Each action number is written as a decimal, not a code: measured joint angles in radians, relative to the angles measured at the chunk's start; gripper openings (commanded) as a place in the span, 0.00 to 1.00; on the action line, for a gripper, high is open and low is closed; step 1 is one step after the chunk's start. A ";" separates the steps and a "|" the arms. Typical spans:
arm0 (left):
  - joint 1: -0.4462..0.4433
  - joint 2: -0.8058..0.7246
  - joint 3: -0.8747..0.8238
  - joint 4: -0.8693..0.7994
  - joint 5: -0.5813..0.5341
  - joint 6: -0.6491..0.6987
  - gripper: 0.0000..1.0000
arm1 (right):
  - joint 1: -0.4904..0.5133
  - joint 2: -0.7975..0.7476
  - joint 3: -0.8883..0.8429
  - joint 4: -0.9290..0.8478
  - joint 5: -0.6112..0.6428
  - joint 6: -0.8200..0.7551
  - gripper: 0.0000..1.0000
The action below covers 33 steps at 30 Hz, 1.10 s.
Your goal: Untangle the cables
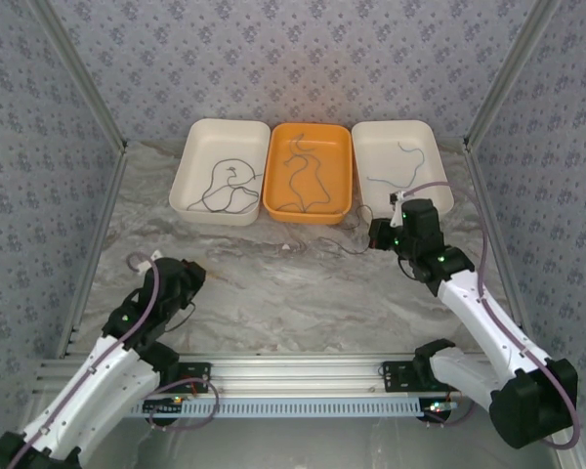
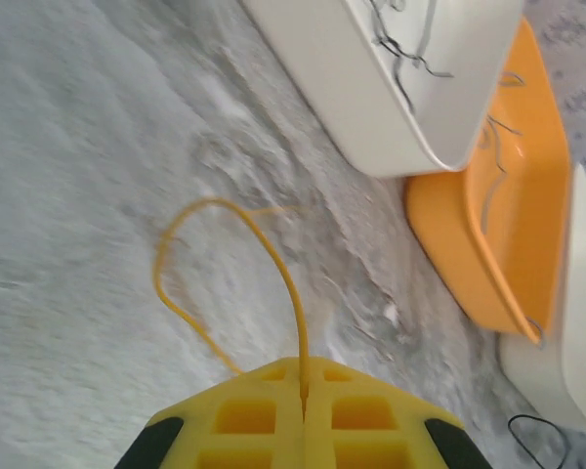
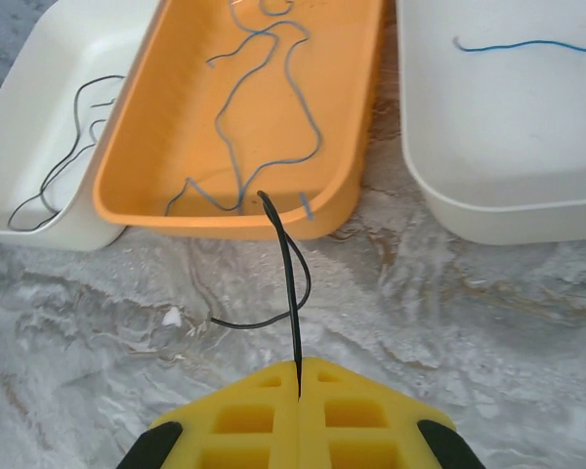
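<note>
Judged nearly done: cables (image 1: pixel 303 181) are sorted into trays (image 1: pixel 274 168) at 12 o'clock; tan cable (image 2: pixel 273 256) is pinched by left gripper (image 2: pixel 302 376), dark cable (image 3: pixel 291 283) by right gripper (image 3: pixel 300 376), both untrayed.

Bright, even light; left wrist view smeared by blur.

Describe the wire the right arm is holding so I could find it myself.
Find the orange tray in the middle of the three. Just in front of it, the right gripper pinches a thin black wire that curls towards the tray's near wall. It is black and lies outside the trays; the left gripper holds a yellow wire.
</note>
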State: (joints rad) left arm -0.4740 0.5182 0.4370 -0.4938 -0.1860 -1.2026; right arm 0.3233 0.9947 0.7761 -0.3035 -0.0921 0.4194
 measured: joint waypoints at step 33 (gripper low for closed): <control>0.080 0.130 0.158 0.100 0.381 0.241 0.00 | 0.278 0.212 0.020 0.029 0.117 0.089 0.45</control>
State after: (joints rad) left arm -0.3935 0.6483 0.5945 -0.3935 0.1955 -0.9611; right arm 0.6010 1.2072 0.7959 -0.2745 0.0246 0.5079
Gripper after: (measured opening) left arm 0.062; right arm 0.139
